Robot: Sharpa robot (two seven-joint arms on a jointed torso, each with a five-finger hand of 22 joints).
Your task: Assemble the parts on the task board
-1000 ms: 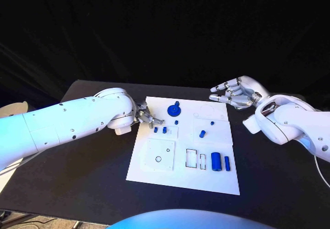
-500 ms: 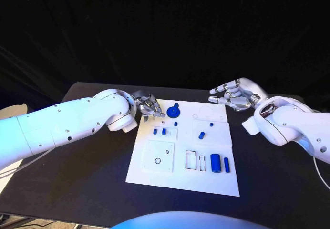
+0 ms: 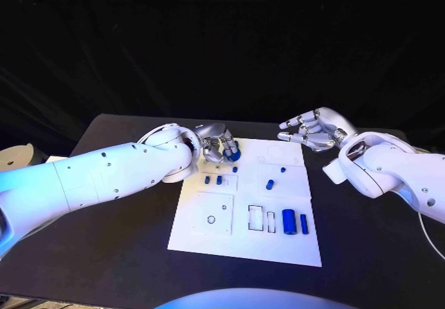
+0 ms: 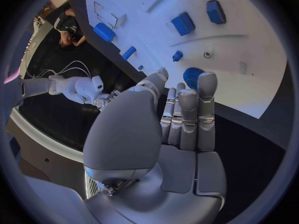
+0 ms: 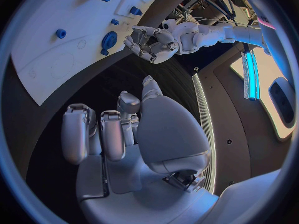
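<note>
Two hands hover at the board's far end. Left hand, fingers apart and holding nothing, hangs right over the round blue gear, its fingertips just beside it. Beyond its fingers on the board lie small blue parts. Right hand hangs spread and empty off the board's far corner, well apart from the gear.

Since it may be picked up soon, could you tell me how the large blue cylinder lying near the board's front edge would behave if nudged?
The large blue cylinder lies on its side on the flat white board, so a sideways nudge would probably roll it. It looks like rigid, smooth plastic, so likely stiff, fairly light and a little slippery between fingers. The slimmer blue rod beside it might stop a roll that way.
</note>
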